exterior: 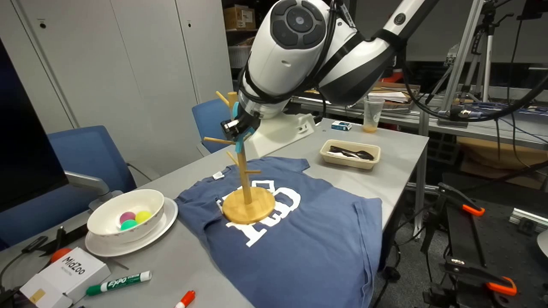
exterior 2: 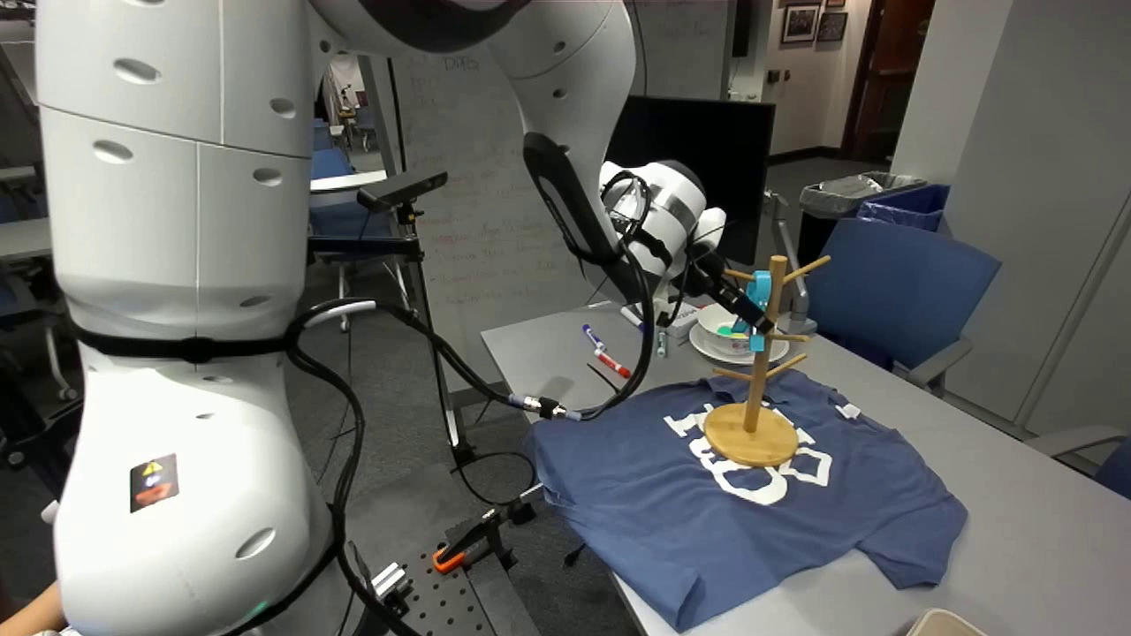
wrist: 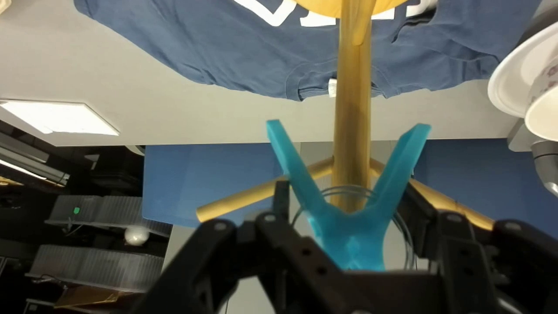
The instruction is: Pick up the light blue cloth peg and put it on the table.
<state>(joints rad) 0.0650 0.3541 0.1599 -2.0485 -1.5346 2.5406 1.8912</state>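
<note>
The light blue peg (wrist: 351,240) shows large in the wrist view, its splayed V handles pointing towards the stand's base. It sits high against the wooden stand (wrist: 352,113), also in both exterior views (exterior: 239,146) (exterior 2: 758,290); its upper end is close to a branch, and I cannot tell if it is clipped there. My gripper (wrist: 346,194) is around the peg, one finger on each side of the handles, fingers apart. Whether they touch it is unclear. The gripper also shows in both exterior views (exterior: 238,127) (exterior 2: 751,316). The grey table (exterior: 171,261) lies below.
The stand's round base (exterior 2: 751,449) rests on a blue T-shirt (exterior: 299,239). Several stand branches (wrist: 244,200) stick out near my fingers. A bowl (exterior: 124,222) on a plate, a green marker (exterior: 120,282), a white box (exterior: 68,273) and a cutlery tray (exterior: 350,161) are on the table.
</note>
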